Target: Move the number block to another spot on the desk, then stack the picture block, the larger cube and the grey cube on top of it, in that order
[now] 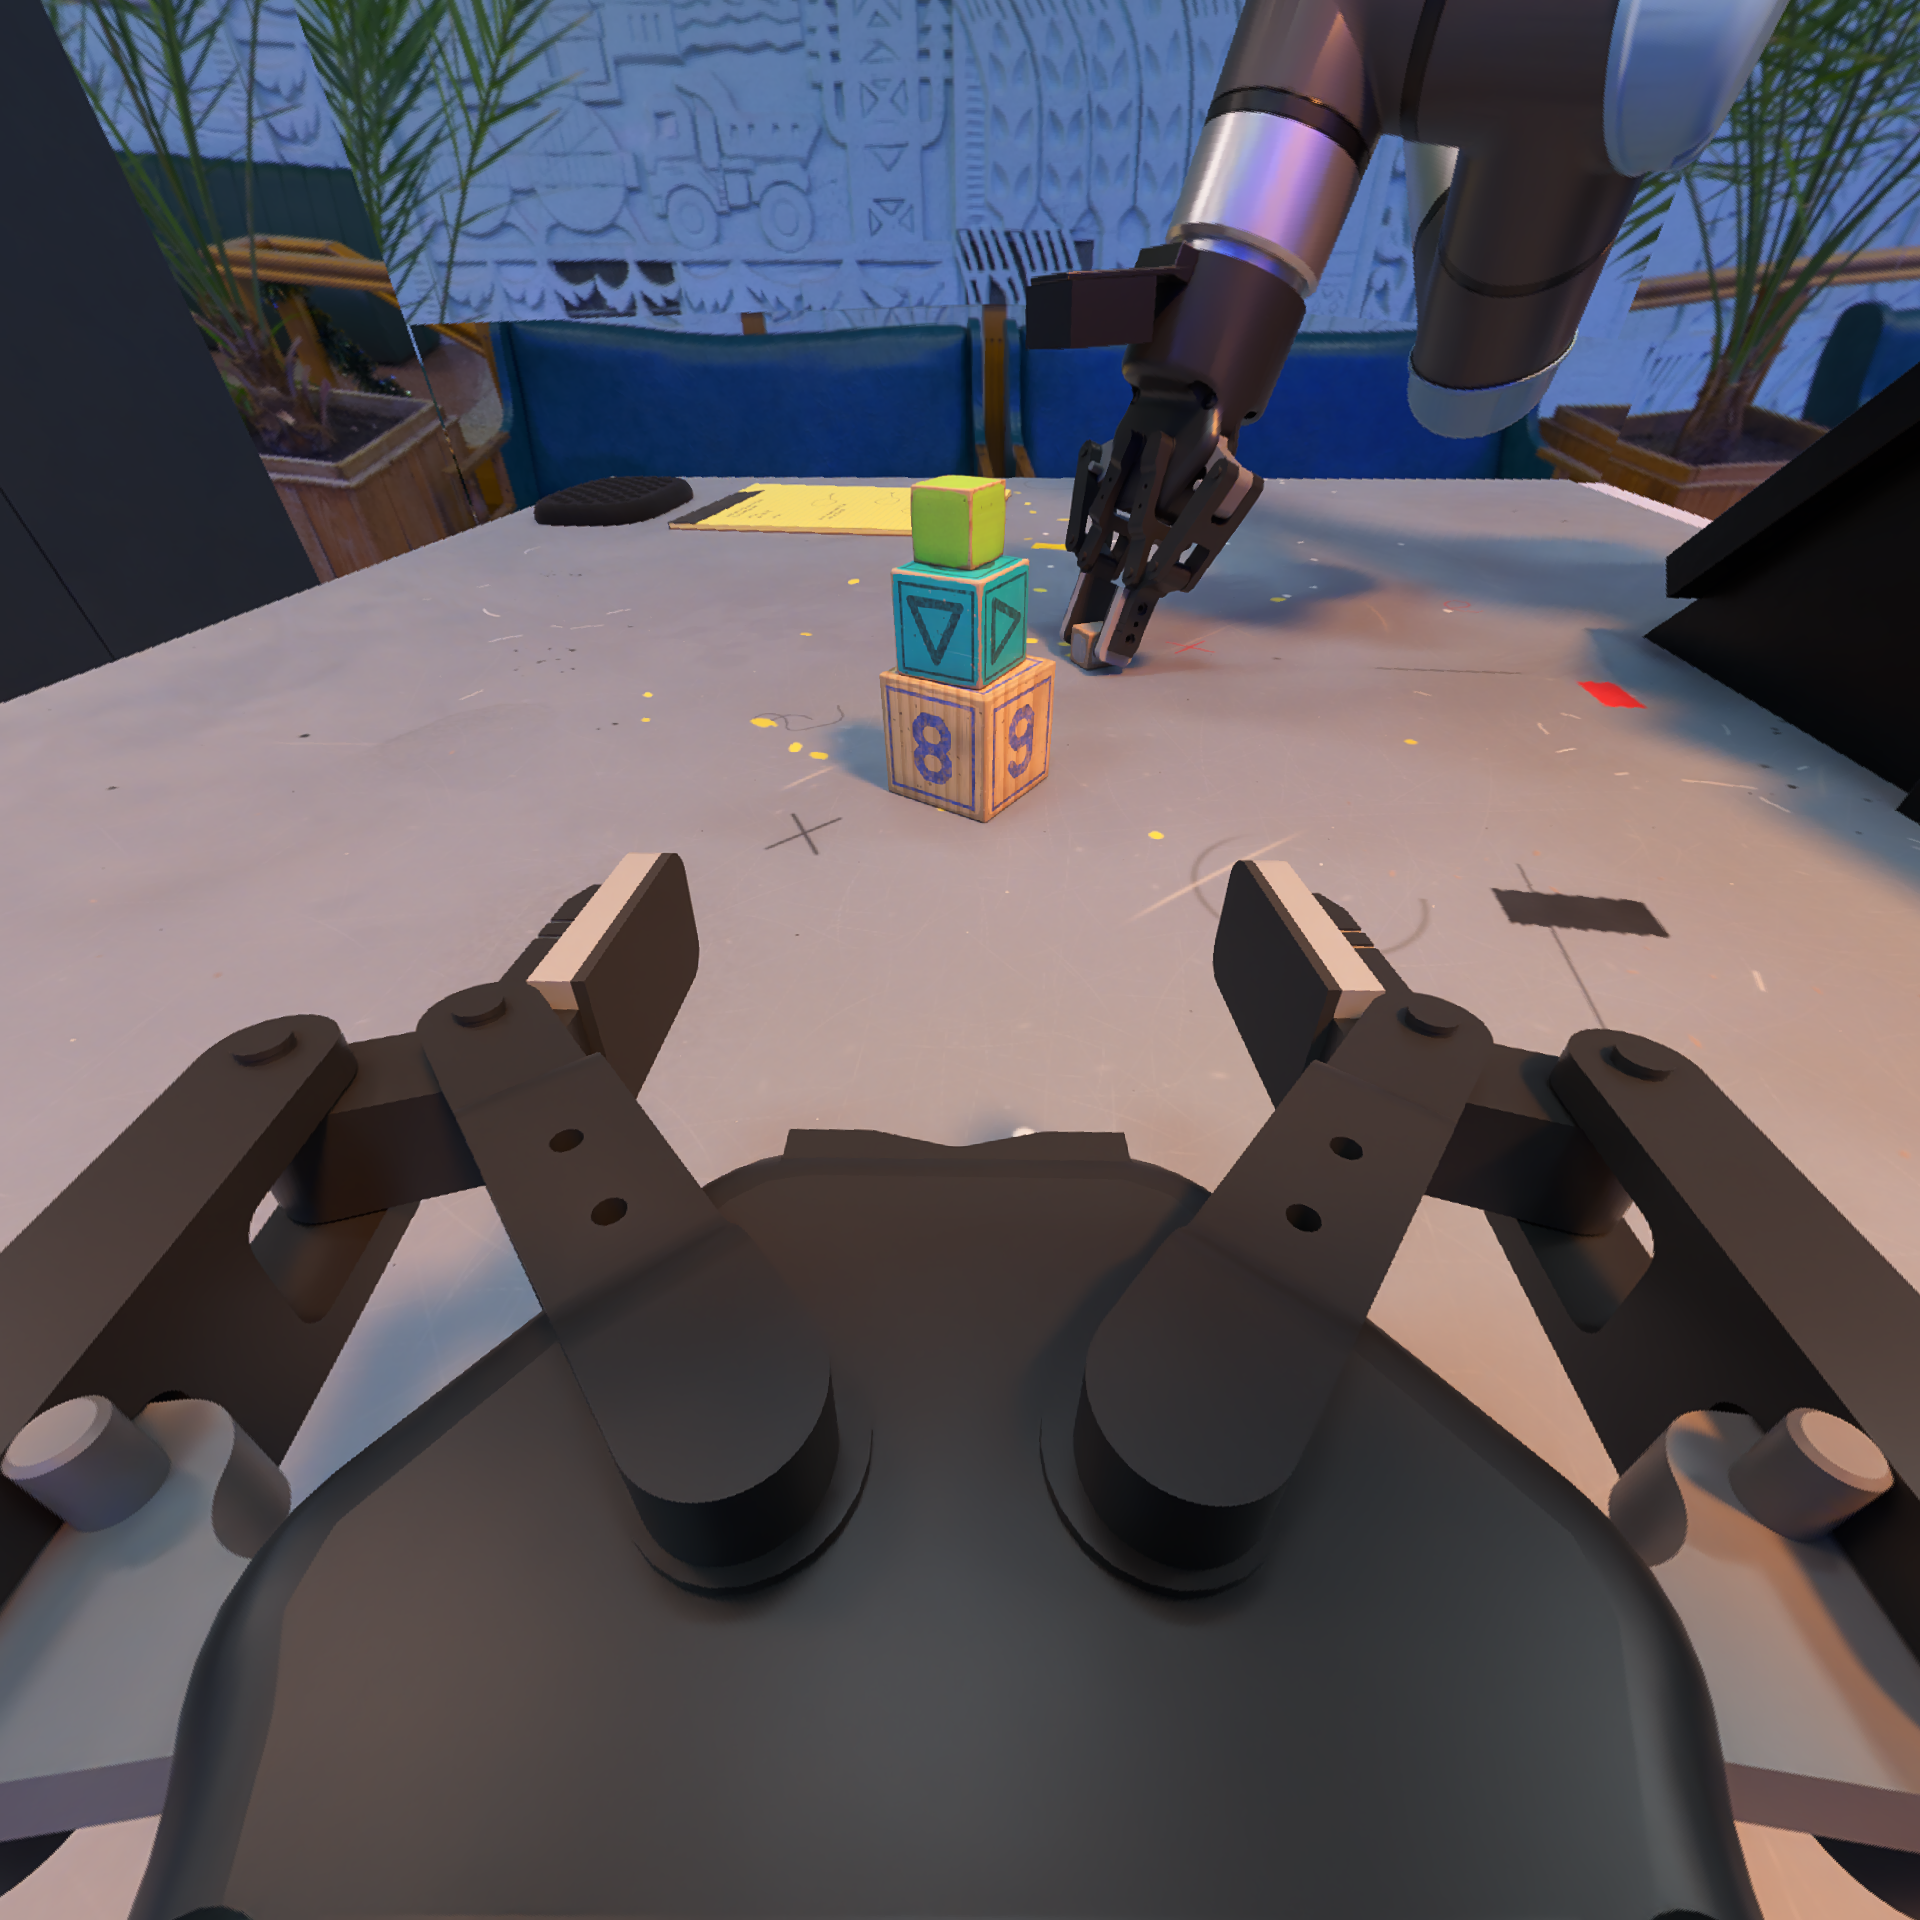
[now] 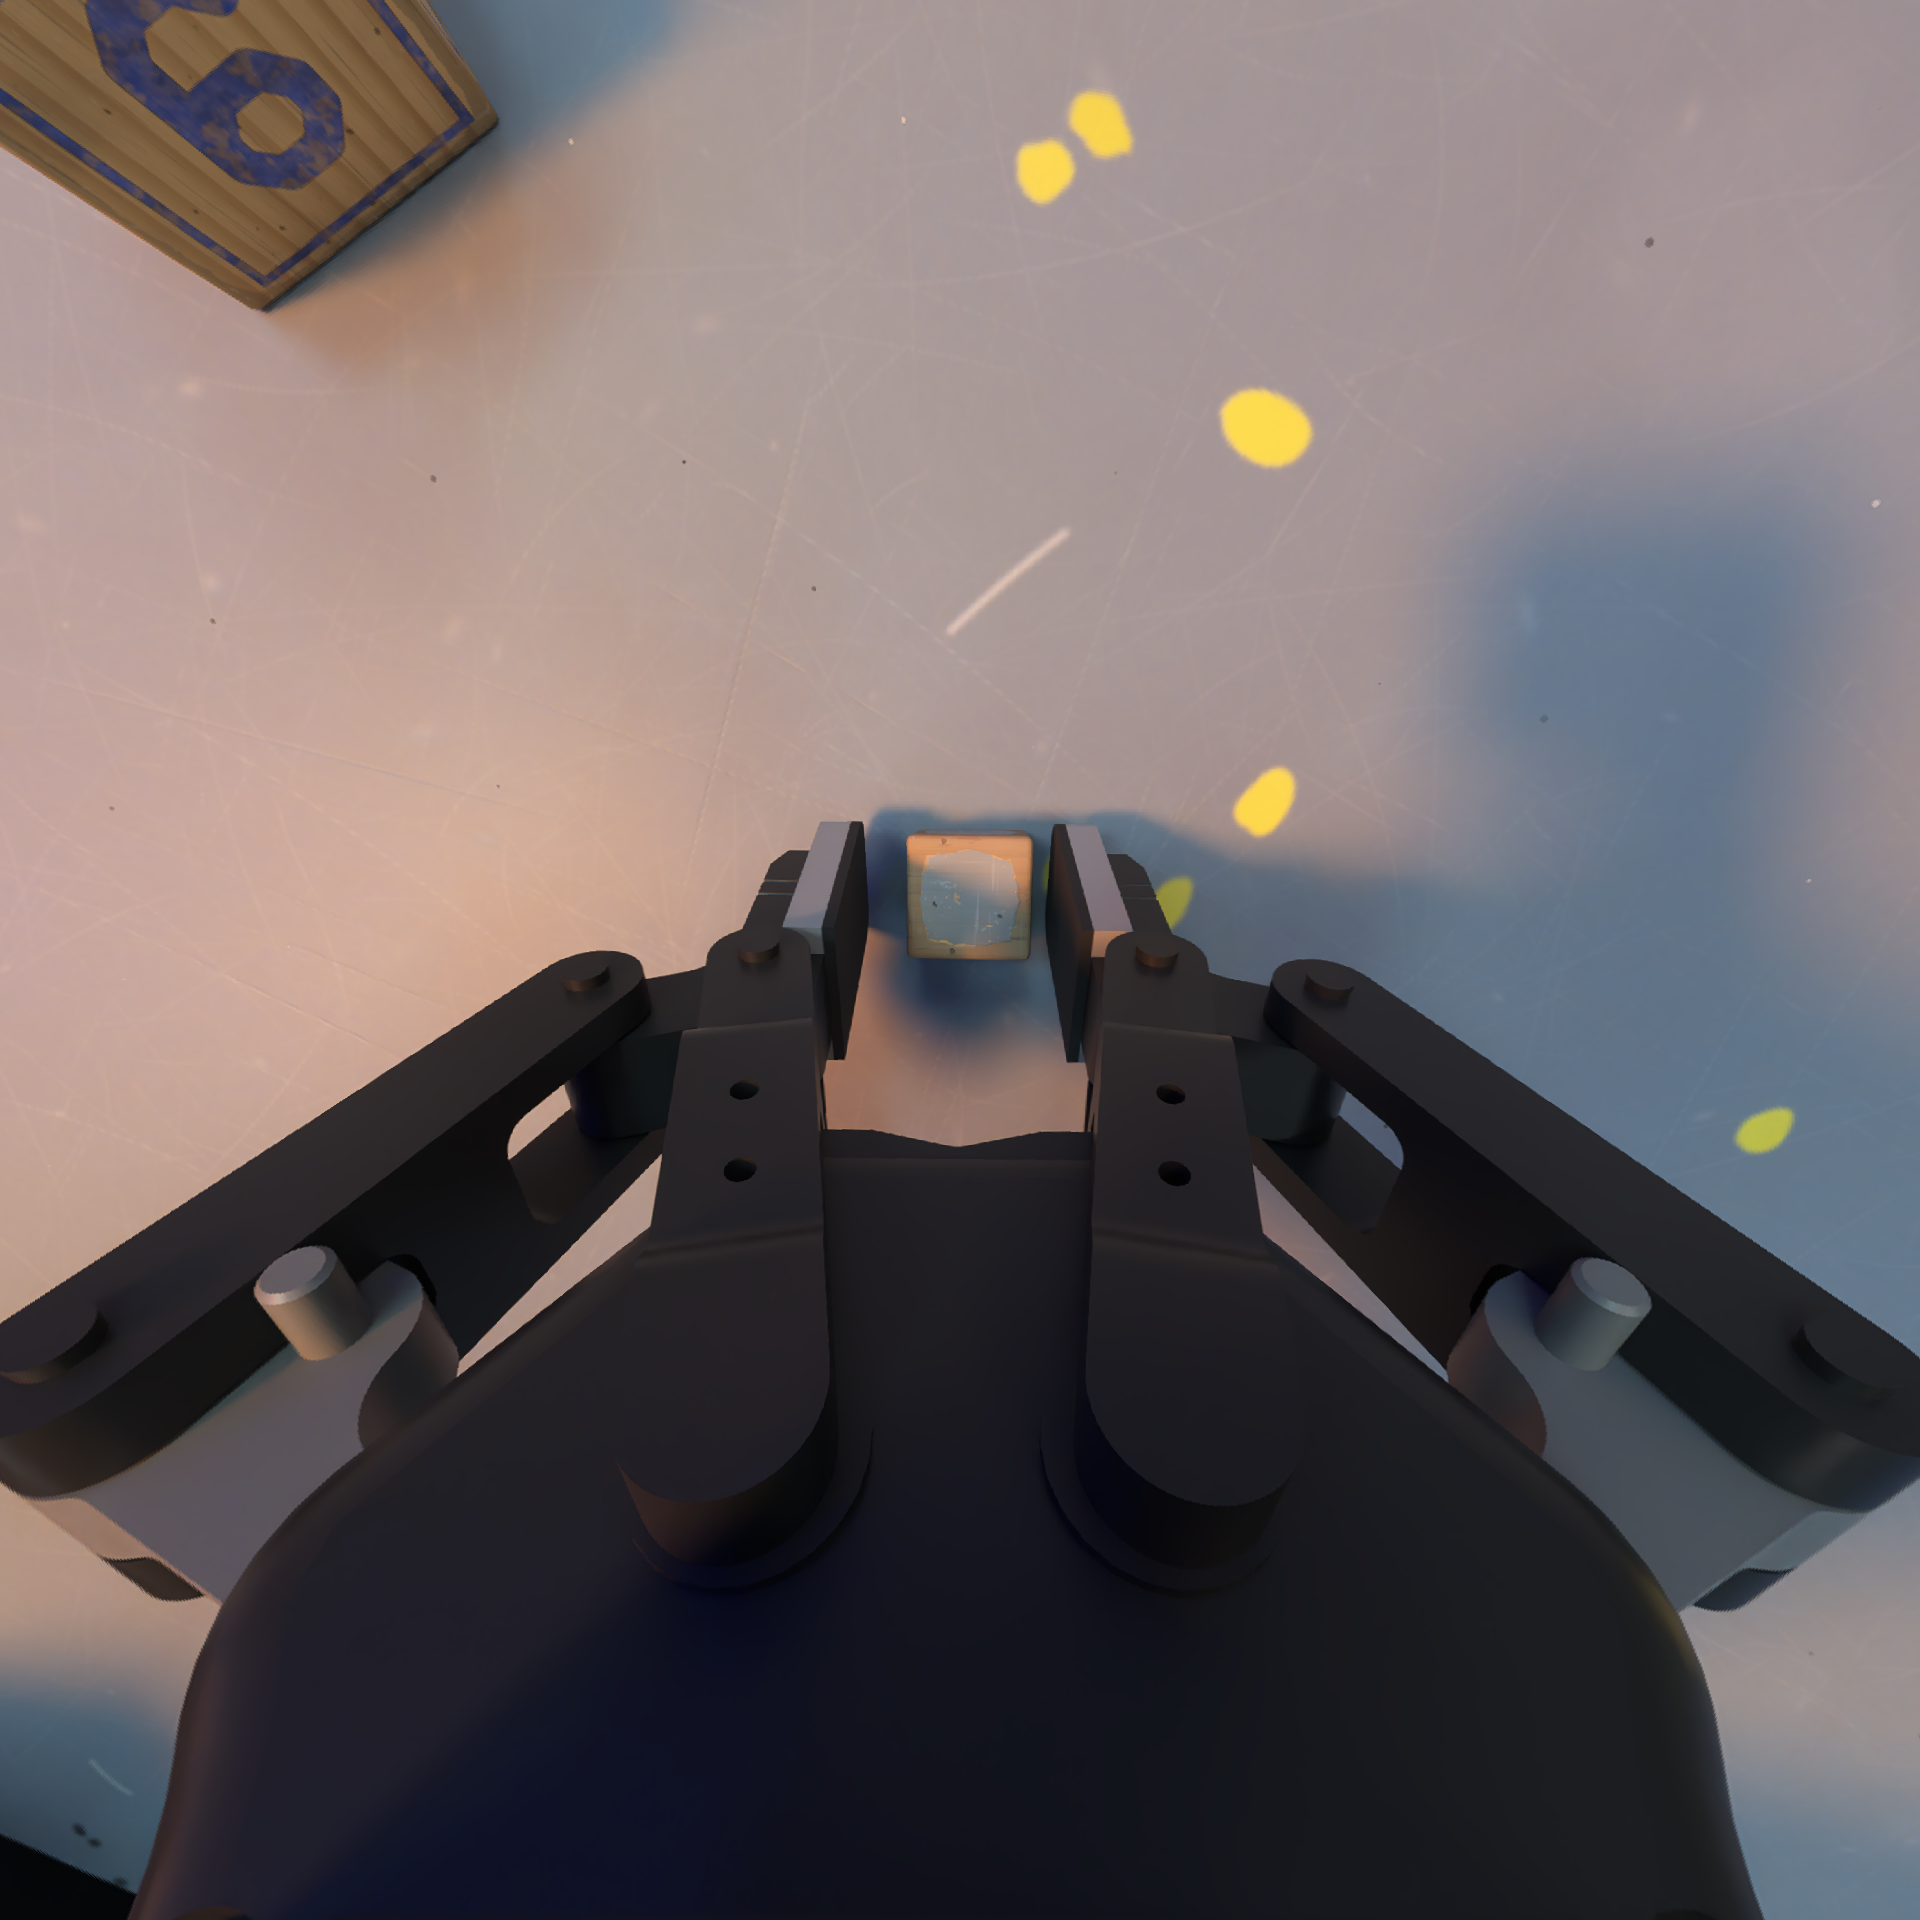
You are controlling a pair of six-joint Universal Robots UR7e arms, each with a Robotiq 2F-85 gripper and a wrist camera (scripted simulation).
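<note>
The grey cube [image 2: 968, 896] sits on the tabletop [image 2: 623, 623] between my right jaws, which are narrowly spread with small gaps beside it. My left jaws are spread wide, holding nothing.

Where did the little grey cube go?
The grey cube sits on the desk between the open fingers of the right claw, well away from the tower's number block.
</note>
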